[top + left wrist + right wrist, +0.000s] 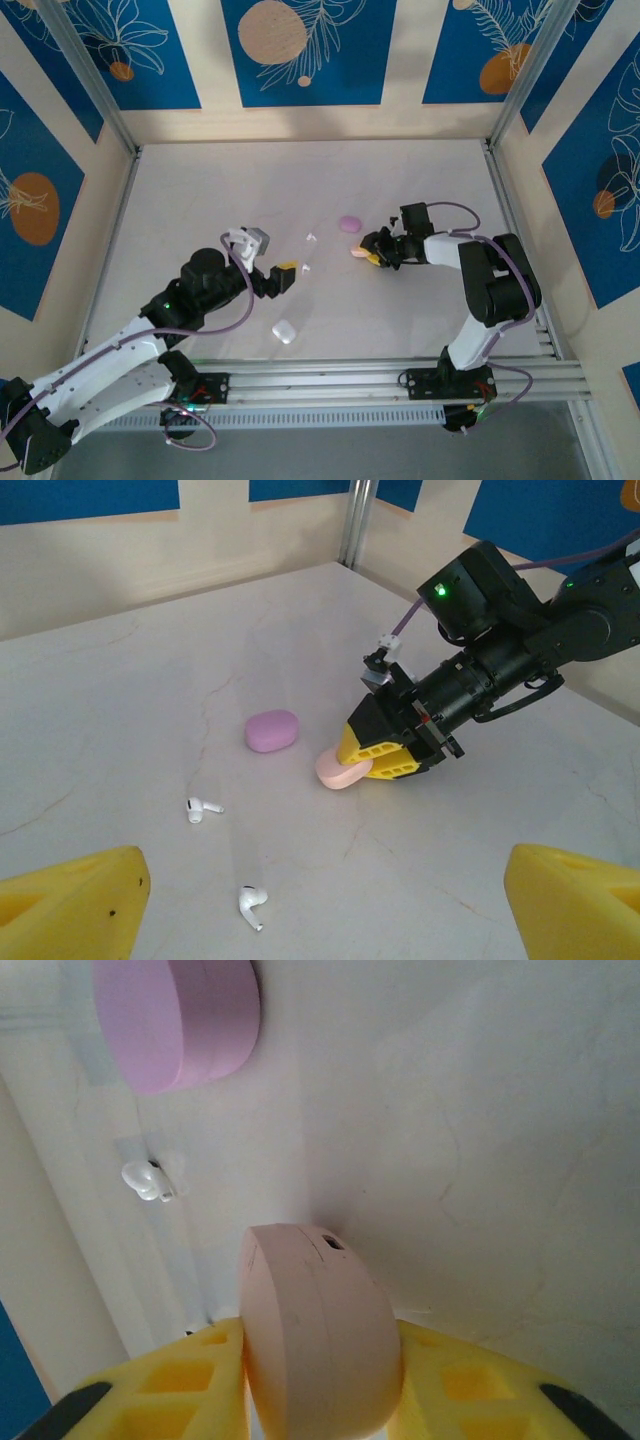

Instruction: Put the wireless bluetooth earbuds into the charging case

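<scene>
Two white earbuds (203, 808) (250, 904) lie loose on the table, also seen in the top view (310, 240) (305, 268). My left gripper (325, 905) (274, 258) stands wide open just short of them, with nothing between its yellow fingers. My right gripper (372, 763) (372, 255) is shut on a closed pink charging case (315, 1330) (338, 771), held on edge at the table surface. A closed purple case (271, 730) (175, 1020) (349, 223) lies just beyond it. One white earbud (148, 1180) shows past the pink case in the right wrist view.
A white case (284, 331) lies near the front edge between the two arms. Aluminium frame rails (380, 378) run along the near side, and patterned walls close in the other three sides.
</scene>
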{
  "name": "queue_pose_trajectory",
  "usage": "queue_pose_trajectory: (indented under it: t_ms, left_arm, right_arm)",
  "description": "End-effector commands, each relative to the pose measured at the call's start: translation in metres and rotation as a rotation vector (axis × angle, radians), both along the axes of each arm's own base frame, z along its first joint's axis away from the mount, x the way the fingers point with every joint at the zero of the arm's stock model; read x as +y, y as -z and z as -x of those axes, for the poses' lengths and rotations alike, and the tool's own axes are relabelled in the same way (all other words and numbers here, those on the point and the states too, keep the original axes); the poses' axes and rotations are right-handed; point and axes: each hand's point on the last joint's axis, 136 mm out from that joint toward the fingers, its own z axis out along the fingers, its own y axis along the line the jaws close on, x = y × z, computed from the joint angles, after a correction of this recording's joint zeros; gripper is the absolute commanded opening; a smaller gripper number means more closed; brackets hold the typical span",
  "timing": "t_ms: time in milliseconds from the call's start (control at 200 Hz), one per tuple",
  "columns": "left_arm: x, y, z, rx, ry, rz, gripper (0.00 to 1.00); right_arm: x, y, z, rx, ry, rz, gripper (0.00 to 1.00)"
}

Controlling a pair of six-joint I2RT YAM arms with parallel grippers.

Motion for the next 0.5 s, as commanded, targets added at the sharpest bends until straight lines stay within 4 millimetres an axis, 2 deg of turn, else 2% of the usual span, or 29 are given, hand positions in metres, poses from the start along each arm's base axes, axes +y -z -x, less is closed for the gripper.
queue_pose_trajectory:
  t_ms: [0, 180, 310, 495]
  left_arm:
    - [0.002, -0.018, 0.000, -0.028, -0.014, 0.029, 0.91]
    - [0.005, -0.020, 0.000, -0.036, -0.024, 0.031, 0.92]
    - [0.007, -0.020, 0.000, -0.034, -0.030, 0.028, 0.92]
    - [0.013, -0.017, -0.005, -0.029, -0.076, 0.013, 0.92]
  right_arm:
    - [-0.015, 0.026, 0.024, 0.114, -0.003, 0.151, 0.40]
    - [-0.022, 0.015, 0.026, 0.106, -0.011, 0.257, 0.51]
    - [-0.032, 0.000, 0.028, 0.084, -0.017, 0.330, 0.58]
    - [-0.025, -0.040, 0.036, -0.044, -0.072, 0.339, 0.58]
